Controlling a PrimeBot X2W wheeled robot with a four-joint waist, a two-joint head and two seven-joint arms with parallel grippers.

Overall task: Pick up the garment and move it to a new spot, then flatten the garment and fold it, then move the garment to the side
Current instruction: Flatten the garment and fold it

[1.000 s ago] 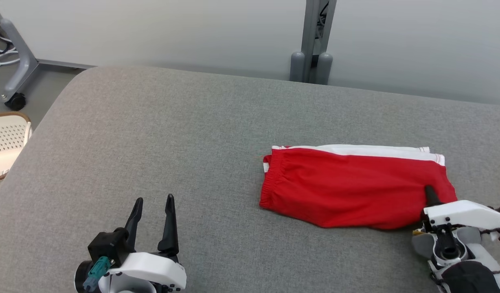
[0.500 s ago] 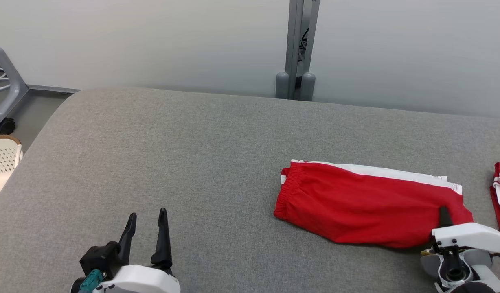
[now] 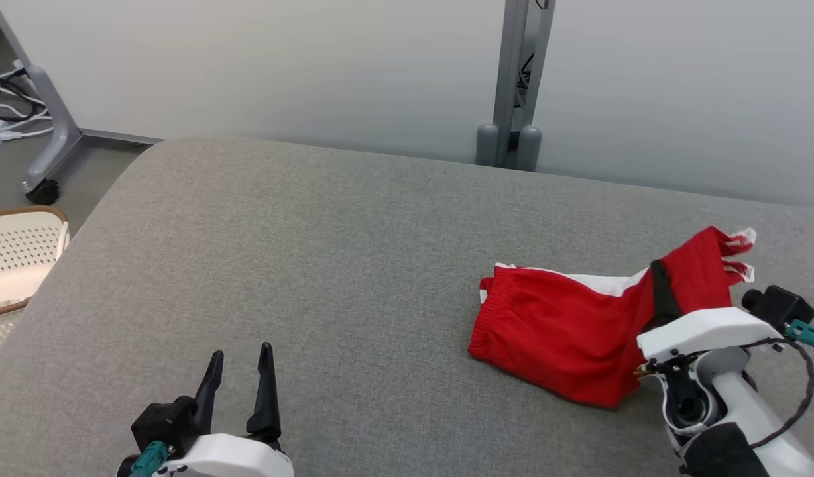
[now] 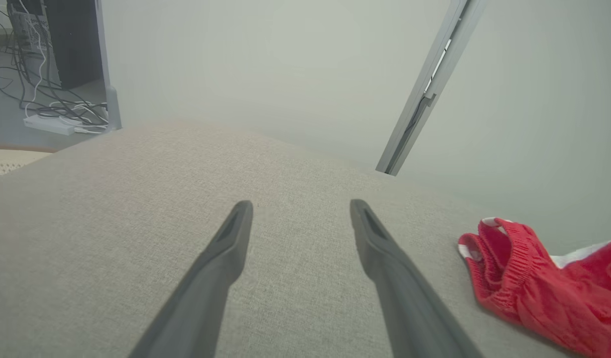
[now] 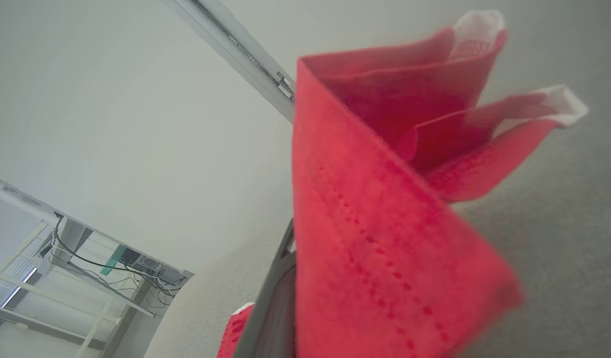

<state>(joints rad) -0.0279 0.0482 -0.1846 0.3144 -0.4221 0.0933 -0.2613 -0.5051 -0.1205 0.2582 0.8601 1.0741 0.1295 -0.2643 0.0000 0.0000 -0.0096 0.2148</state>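
right gripper (image 3: pixel 665 275): pinching the hem end of the garment (image 3: pixel 553 331), one dark finger visible on top of the red cloth
garment: red shorts with white trim; hem end is raised off the table (image 3: pixel 314 252), waistband end lies flat on it, right of centre
left gripper (image 3: pixel 241 351): fingers spread, holding nothing, over the near-left table, well apart from the garment
surroundings: cream basket (image 3: pixel 16 252) beyond the table's left edge; grey post (image 3: pixel 513 79) behind its far edge

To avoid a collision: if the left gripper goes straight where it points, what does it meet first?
Probably the bare table near its far edge, depth unclear; the shorts lie off to the right.
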